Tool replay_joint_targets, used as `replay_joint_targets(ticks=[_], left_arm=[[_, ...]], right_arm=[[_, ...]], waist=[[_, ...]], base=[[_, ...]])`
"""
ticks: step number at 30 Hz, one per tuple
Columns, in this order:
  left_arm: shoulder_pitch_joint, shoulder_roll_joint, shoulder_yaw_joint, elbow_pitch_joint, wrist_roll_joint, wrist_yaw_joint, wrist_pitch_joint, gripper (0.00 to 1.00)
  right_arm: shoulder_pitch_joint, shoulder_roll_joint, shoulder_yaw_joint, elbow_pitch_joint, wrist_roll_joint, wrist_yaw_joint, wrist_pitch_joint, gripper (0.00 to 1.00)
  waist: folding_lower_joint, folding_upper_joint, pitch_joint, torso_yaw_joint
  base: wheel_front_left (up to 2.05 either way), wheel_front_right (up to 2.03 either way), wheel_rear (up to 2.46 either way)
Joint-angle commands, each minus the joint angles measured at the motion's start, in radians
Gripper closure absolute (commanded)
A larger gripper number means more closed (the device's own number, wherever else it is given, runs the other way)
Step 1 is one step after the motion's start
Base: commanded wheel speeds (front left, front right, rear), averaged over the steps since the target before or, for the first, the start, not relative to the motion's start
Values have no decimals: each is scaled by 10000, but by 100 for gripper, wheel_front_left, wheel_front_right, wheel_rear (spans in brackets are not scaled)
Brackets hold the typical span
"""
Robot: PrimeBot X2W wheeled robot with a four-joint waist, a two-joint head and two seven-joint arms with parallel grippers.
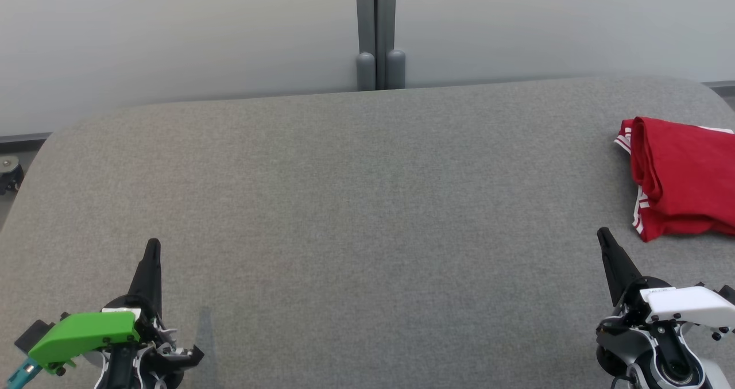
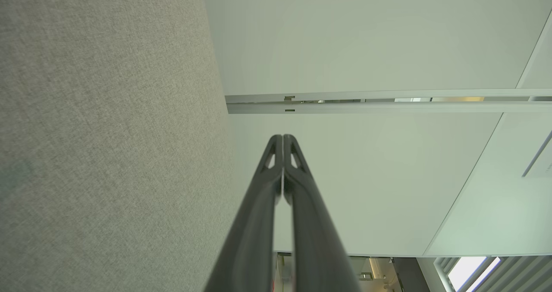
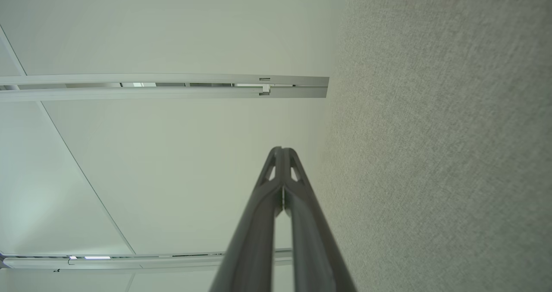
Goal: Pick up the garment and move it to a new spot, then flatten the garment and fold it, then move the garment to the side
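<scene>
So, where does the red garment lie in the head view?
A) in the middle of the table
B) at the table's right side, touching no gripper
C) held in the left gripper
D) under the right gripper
B: the red garment lies folded at the right edge of the grey table, apart from the shut right gripper.

red garment (image 1: 683, 176) with white stripes, grey table (image 1: 344, 205).

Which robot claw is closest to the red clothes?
The right gripper, with the white cover: the red garment lies close by it. The left gripper, with the green cover, is far across the grey surface.
</scene>
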Motion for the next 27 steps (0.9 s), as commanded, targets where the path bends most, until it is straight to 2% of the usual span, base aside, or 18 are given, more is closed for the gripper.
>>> replay_joint_targets(ticks=[1, 27], left_arm=[[-139, 66, 18, -29, -34, -33, 31, 100], [-139, 66, 16, -29, -35, -33, 31, 100]], right_arm=[[-67, -53, -18, -37, 19, 0, 35, 100], [-67, -53, -18, -37, 19, 0, 35, 100]], waist=[[0, 0, 0, 0], [0, 0, 0, 0]], base=[[0, 0, 0], [0, 0, 0]])
